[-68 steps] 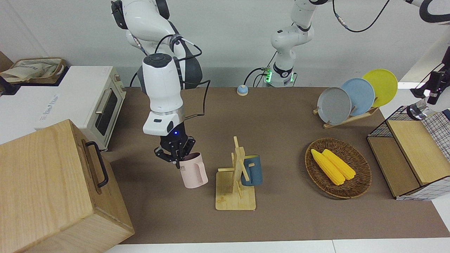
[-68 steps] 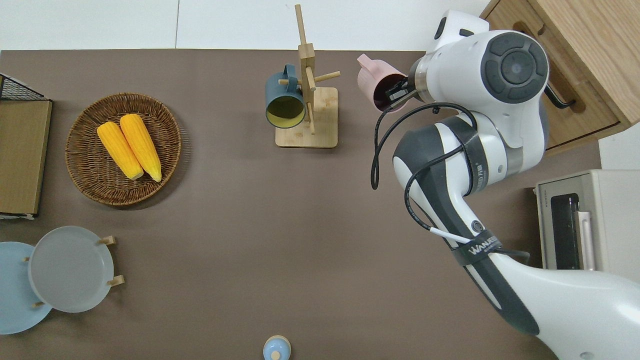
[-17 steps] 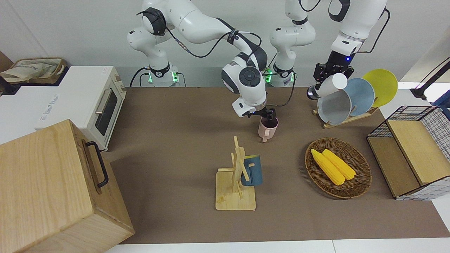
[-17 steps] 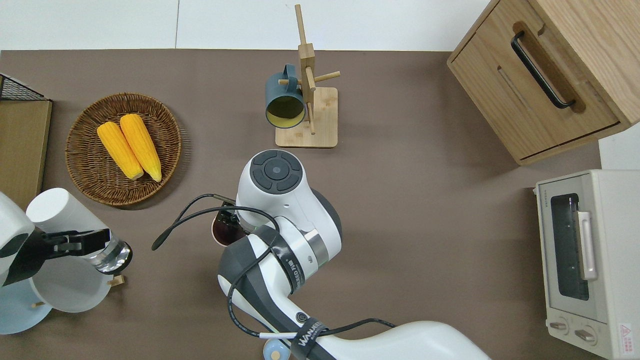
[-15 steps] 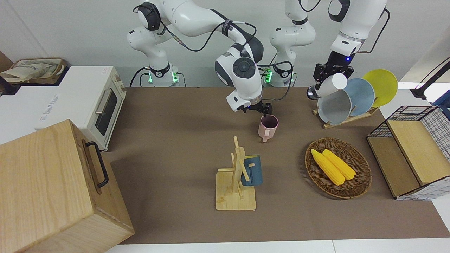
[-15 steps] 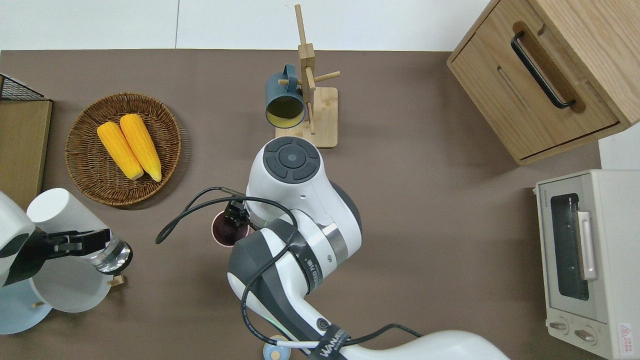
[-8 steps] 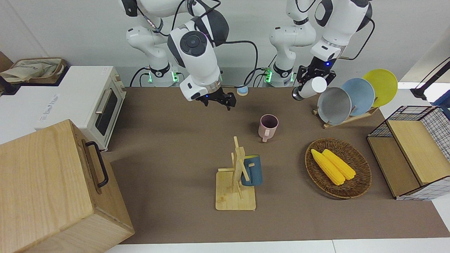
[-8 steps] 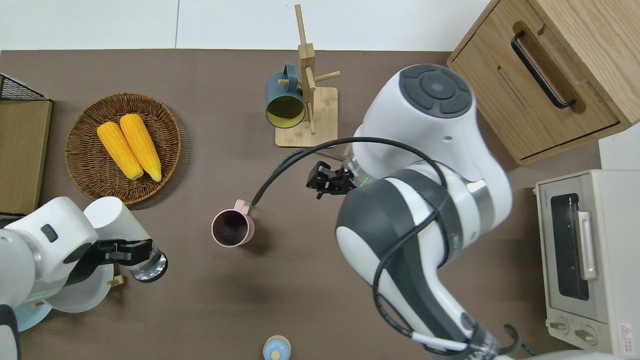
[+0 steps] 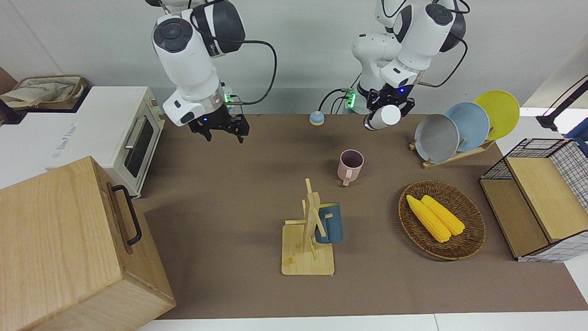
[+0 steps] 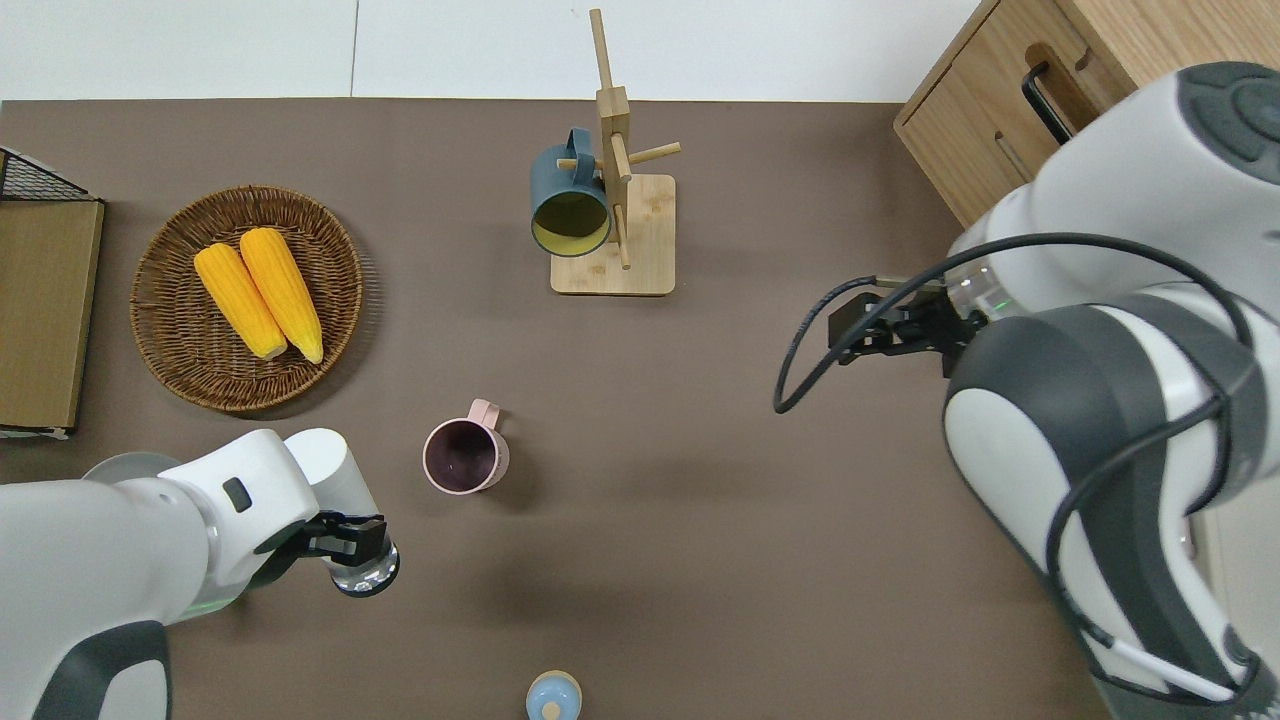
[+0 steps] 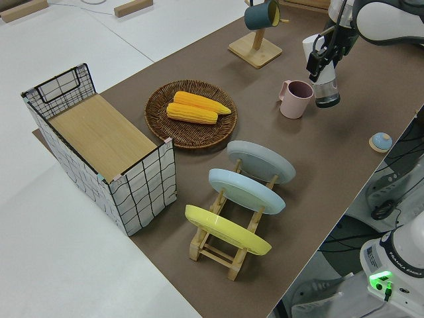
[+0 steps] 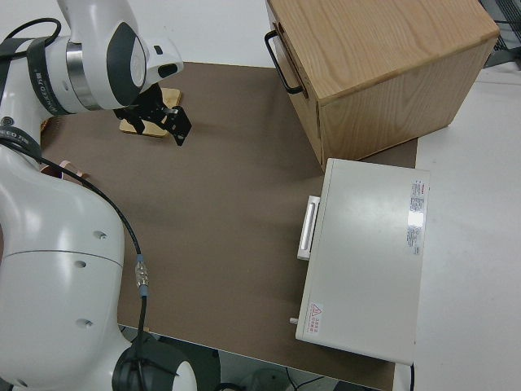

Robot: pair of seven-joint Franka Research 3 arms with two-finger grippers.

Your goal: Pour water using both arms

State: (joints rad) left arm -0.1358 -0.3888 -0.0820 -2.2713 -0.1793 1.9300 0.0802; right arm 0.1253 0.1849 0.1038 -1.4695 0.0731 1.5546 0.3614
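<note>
A wide brown table mat [image 10: 700,520] holds a pink ceramic mug [image 10: 463,458] standing upright with its dark mouth open to the ceiling, its handle pointing away from the robots. Seen from overhead, the left arm's black two-finger gripper [image 10: 345,537] hangs at about seven o'clock from the mug, close to it but apart, pinching a clear water bottle with a white cap [image 10: 352,545] that is tilted, its clear base down and toward the robots. The side view from the left end shows the same bottle [image 11: 322,79] hanging just beside the mug [image 11: 294,99], not yet over its mouth. The right arm's black two-finger gripper [image 10: 872,331] is up in the air at about three o'clock from the mug and well apart from it, fingers spread and carrying nothing; it appears to have no part in the step in hand. Farther from the robots, at about one o'clock from the mug, a wooden mug tree [image 10: 615,180] carries a dark blue mug [image 10: 570,207]. A round wicker basket [image 10: 170,340] with two yellow corn cobs [image 10: 258,292] sits at about ten o'clock. Judging from this, the mug is placed and the step in hand is bringing the bottle to it. The next move calls for carrying the bottle's capped end over the mug's mouth and tilting it farther; whether the cap lets water through cannot be told.
</note>
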